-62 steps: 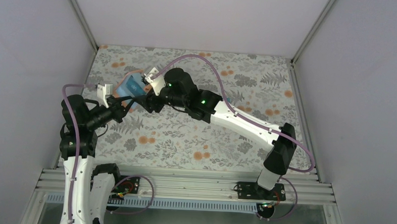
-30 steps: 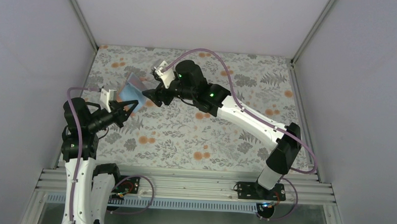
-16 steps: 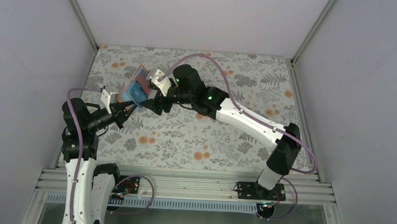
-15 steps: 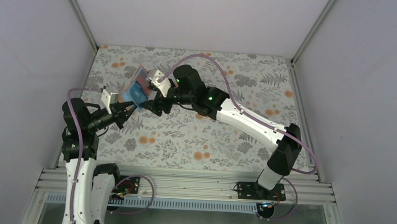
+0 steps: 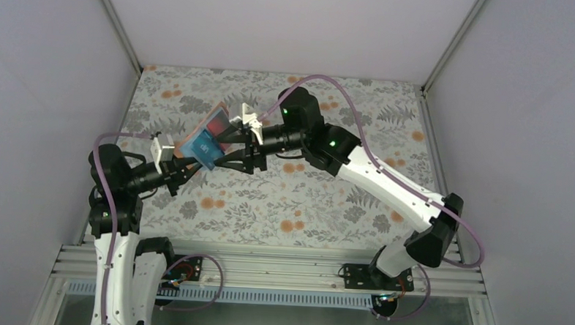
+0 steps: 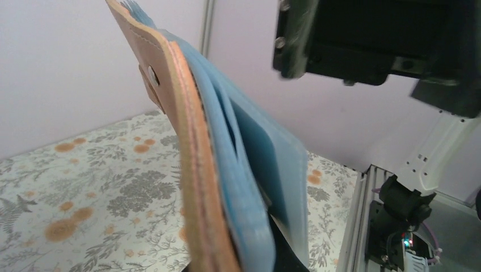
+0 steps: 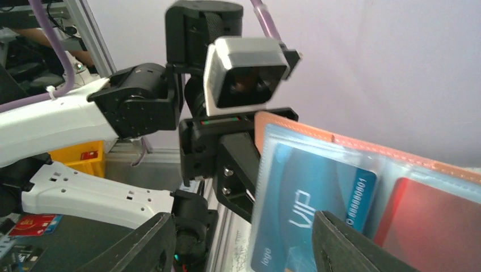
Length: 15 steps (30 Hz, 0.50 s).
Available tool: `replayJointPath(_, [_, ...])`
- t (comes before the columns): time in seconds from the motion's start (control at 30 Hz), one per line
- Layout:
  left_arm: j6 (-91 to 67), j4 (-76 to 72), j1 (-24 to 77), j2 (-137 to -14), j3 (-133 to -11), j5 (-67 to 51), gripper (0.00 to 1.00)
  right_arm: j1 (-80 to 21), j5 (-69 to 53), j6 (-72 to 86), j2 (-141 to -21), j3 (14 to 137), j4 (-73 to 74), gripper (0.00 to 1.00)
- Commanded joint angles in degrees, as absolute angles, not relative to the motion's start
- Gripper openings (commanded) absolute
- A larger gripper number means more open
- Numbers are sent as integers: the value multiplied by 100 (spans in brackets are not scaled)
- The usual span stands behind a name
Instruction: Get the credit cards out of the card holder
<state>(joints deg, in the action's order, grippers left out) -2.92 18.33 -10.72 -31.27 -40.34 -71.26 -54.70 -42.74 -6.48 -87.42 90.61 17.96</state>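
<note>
Gripping card holder (image 5: 207,135) aloft with left gripper (image 5: 188,165), right gripper (image 7: 243,224) spread open

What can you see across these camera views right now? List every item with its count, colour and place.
card holder: one, reddish-brown outside, light blue inside, held open in the air above the table's left part
blue card: one, blue, marked VIP, in a holder pocket
red card: one, red, in the pocket beside the blue card
tablecloth: one, grey and orange floral, covering the table
yellow container: one, yellow, beyond the left arm, seen only from the right wrist
left end effector: one, black, shut on the card holder's lower edge
right end effector: one, black, open, facing the holder's inside
</note>
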Motion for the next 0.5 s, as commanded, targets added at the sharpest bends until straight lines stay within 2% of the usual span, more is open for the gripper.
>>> replayJointPath(0.0, [95, 1880, -1068, -3066, -4356, -7550, 2, -5246, -4763, -391, -8984, 9338, 2048, 60])
replayJointPath(0.2, [183, 1950, -1071, -3037, -4391, -7687, 2, -5244, -4527, -105, -9182, 9369, 2101, 50])
replayJointPath(0.37, [268, 1949, -1072, -3038, -4419, -7777, 2, -5248, -4745, -148, -9268, 9328, 2157, 49])
replayJointPath(0.47, [273, 1964, -1071, -3042, -4418, -7769, 2, -5295, -5281, -247, -9342, 9416, 2206, 48])
